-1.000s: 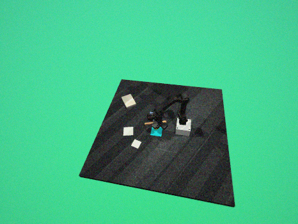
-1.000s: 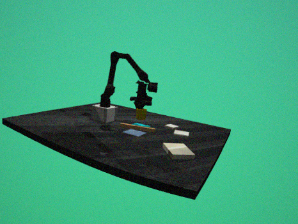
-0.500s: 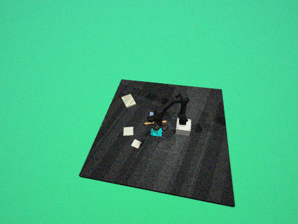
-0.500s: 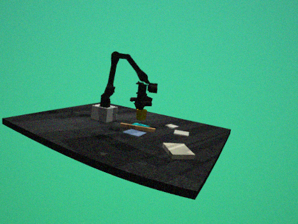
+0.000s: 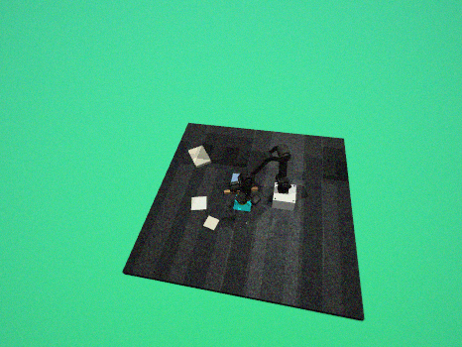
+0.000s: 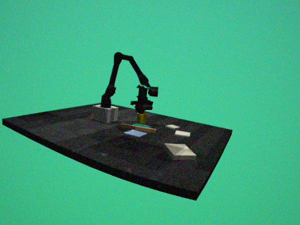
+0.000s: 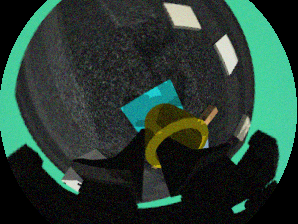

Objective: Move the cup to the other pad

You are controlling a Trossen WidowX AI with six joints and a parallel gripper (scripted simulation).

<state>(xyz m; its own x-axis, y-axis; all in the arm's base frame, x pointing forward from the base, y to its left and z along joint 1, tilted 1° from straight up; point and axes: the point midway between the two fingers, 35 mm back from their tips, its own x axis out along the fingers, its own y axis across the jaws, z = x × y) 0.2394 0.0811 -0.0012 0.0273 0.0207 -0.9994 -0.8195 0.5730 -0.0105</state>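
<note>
The yellow cup (image 6: 141,118) (image 7: 162,114) is upright in my gripper (image 6: 141,112) (image 7: 148,131), which is shut on its wall near the rim. The cup is low over the cyan pad (image 5: 242,207) (image 7: 136,108) and covers one corner of it in the wrist view. Whether its base touches the pad, I cannot tell. The blue pad (image 5: 235,176) (image 6: 135,133) lies beyond a low orange-brown bar (image 5: 227,191) (image 6: 151,130) (image 7: 211,115), which stands between the two pads. The arm hides the cup in the top view. The marbles cannot be made out.
A small cream tile (image 5: 211,223) (image 6: 172,126) and a white tile (image 5: 198,203) (image 6: 183,133) lie off to the cyan pad's side. A larger beige block (image 5: 199,156) (image 6: 180,153) lies farther off. The arm stands on a pale box (image 5: 285,200) (image 6: 104,115).
</note>
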